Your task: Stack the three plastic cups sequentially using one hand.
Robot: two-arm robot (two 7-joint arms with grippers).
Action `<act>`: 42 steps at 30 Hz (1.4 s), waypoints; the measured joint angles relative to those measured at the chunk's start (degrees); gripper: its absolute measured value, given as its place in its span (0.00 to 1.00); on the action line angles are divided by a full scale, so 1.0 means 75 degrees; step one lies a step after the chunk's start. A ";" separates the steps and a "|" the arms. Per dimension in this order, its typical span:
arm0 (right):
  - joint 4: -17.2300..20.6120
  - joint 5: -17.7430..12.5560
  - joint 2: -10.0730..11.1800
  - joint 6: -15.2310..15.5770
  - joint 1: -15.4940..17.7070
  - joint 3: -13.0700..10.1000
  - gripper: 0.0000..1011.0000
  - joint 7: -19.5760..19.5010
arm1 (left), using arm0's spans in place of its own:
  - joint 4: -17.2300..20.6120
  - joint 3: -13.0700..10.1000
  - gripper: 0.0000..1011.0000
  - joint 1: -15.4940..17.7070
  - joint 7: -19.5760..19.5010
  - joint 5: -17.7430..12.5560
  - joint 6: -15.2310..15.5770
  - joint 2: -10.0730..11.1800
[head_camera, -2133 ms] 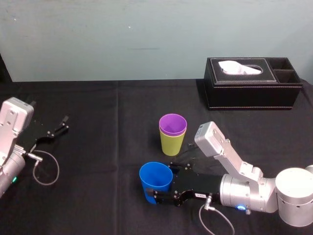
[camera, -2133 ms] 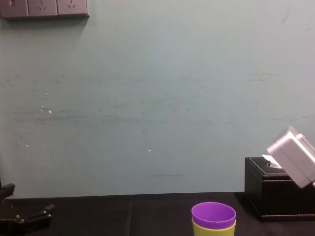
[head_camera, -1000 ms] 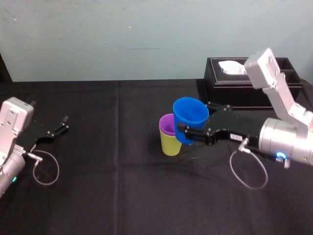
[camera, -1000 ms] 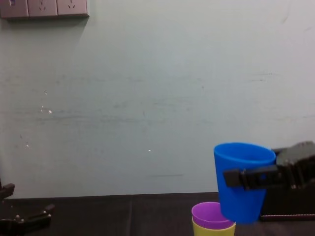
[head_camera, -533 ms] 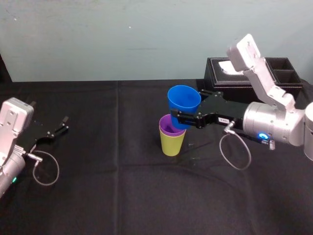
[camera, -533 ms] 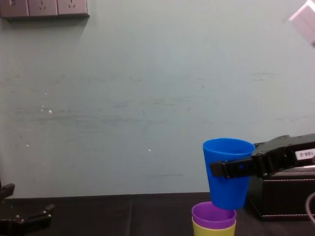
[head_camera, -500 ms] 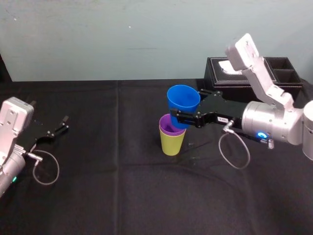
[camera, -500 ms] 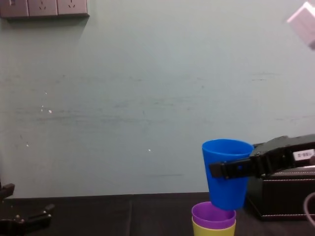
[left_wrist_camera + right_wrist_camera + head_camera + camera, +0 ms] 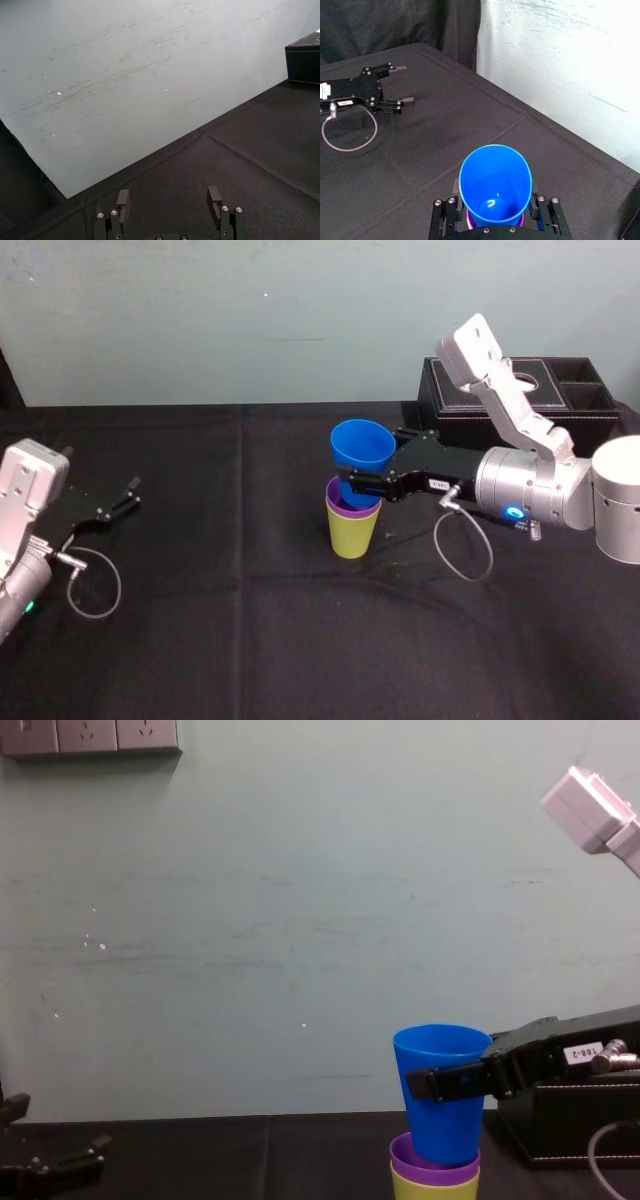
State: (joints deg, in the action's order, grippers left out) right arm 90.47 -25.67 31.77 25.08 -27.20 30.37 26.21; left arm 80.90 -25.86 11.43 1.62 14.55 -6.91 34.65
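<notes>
Standing upright, mouth up: blue cup (image 9: 441, 1125)

Blue cup (image 9: 362, 452) upright, base inside purple cup (image 9: 435, 1175), nested in yellow-green cup (image 9: 352, 533), right claw (image 9: 360, 480) gripping it

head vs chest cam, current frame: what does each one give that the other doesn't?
Head: the yellow-green cup down to the table, the top and compartments of the tissue box, the left arm's cable loop. Chest: wall sockets, and side-on, the base of the blue cup dipped inside the rim of the purple cup. Both: right gripper shut on the blue cup at the stack; left gripper parked open at left.
</notes>
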 joint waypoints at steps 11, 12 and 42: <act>-0.0068 0.0072 -0.0053 0.0008 -0.0015 0.0004 0.72 0.0013 | 0.0000 0.0000 1.00 0.0000 0.0000 0.0000 0.0000 0.0000; -0.0080 0.0083 -0.0065 0.0008 -0.0017 0.0004 0.72 0.0017 | 0.0000 0.0001 1.00 0.0000 0.0000 0.0000 0.0000 0.0000; -0.0465 0.0298 -0.0244 -0.0142 -0.0108 0.0114 0.72 0.0162 | 0.0000 0.0000 1.00 0.0000 0.0000 0.0000 0.0000 0.0000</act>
State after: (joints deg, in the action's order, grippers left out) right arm 86.98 -23.43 29.94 24.02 -28.01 31.22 27.43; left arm 80.90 -25.86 11.43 1.62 14.55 -6.91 34.65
